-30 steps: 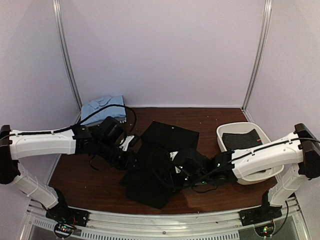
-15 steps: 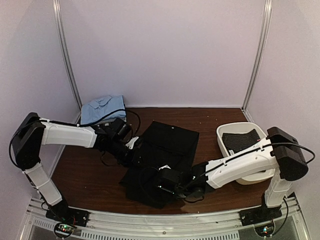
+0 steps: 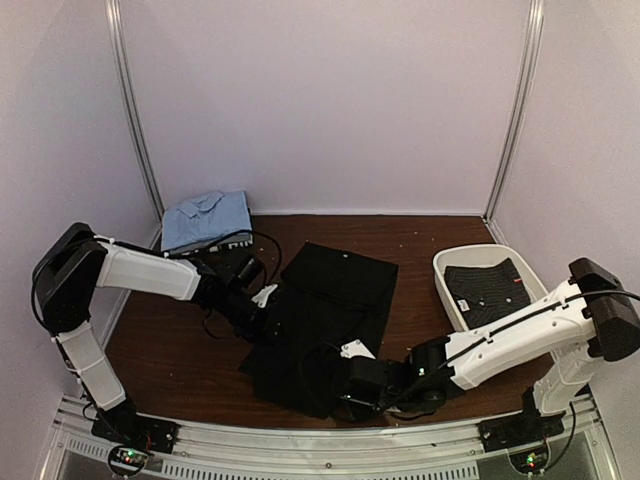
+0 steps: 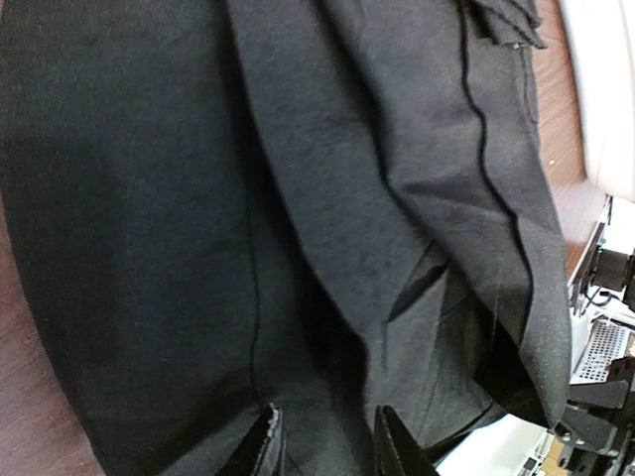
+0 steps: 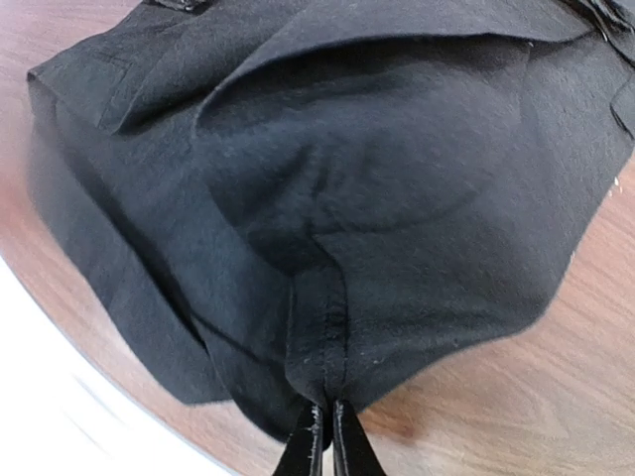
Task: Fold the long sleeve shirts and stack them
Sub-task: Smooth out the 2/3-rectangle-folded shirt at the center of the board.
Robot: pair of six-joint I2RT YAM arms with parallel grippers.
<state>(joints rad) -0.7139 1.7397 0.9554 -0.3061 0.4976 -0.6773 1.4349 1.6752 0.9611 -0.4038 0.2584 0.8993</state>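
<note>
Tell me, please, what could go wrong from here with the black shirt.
1. The right tool pinches only a narrow seam of the shirt; a pull could slip it free.
2. The shirt lies bunched in loose folds, so folding now may set creases.
3. Its near hem sits close to the table edge and might drag over.

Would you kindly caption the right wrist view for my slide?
Right gripper pinching a seam of the black shirt.

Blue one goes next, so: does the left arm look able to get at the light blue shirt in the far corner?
Probably yes: the light blue shirt lies uncovered just behind the left claw, no object between, though that claw sits at the edge of the black shirt.
</note>
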